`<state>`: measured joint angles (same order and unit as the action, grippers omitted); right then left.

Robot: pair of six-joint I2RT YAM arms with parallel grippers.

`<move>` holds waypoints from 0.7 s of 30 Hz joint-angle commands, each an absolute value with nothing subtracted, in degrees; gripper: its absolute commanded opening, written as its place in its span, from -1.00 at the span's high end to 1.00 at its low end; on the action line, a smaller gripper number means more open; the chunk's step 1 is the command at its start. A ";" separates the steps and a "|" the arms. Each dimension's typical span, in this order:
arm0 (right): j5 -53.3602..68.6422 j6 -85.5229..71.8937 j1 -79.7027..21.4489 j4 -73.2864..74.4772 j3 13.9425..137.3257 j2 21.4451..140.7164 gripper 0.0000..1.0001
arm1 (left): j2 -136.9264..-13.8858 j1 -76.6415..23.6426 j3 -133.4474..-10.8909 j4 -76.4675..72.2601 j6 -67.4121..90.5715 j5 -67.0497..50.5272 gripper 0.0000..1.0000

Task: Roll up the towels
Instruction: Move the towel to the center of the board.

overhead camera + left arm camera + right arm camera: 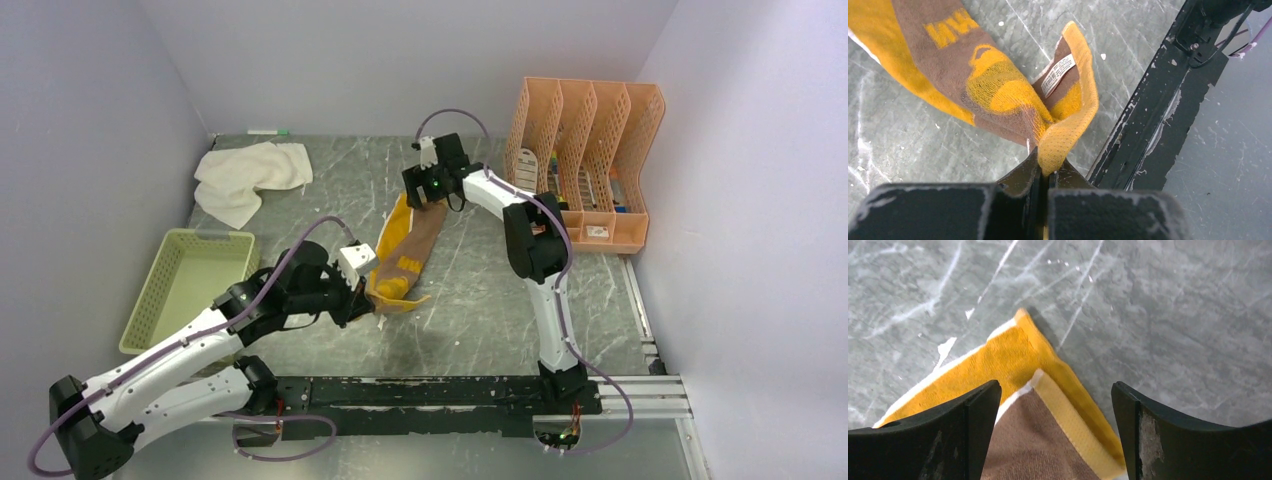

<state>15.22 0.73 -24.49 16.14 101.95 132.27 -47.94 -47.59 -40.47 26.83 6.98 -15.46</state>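
**A:** Where's your grip?

**B:** Your left gripper point(1044, 171) is clamped on the brown towel point(415, 245) at the hem nearer the basket point(147, 290). Your right gripper point(1055, 387) straddles the farther corner, jaws apart.

**A:** Handling?

**B:** It's limp, light cloth, lying right of the basket. Take the corners.

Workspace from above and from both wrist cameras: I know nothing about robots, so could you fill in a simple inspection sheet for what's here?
Surface: grey marbled table, scratched, with white flecks.
Job's things: brown towel lying between the arms, unrolled; cream towel crumpled at the far left.
Clutter: green basket near left; orange file rack far right.
Pincers: left pincer shut on the brown towel's yellow edge; right pincer open, straddling its far corner.
Cables: purple cables looped along both arms.
Surroundings: pale walls on three sides; black rail at the near edge.
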 commanded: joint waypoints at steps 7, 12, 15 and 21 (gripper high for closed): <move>11.31 6.84 -27.94 16.12 109.94 138.39 -0.58 | -47.84 -48.35 -41.20 24.69 6.07 -18.58 0.87; 6.36 8.46 -31.13 14.77 108.75 138.33 -0.57 | -48.03 -48.48 -41.35 24.79 6.20 -18.24 0.86; 3.03 9.53 -32.57 15.52 109.67 139.62 -0.54 | -48.29 -48.53 -41.39 24.85 6.16 -18.28 0.86; 0.94 10.26 -33.98 17.09 110.17 140.70 0.02 | -48.17 -48.70 -41.62 24.98 6.64 -17.89 0.86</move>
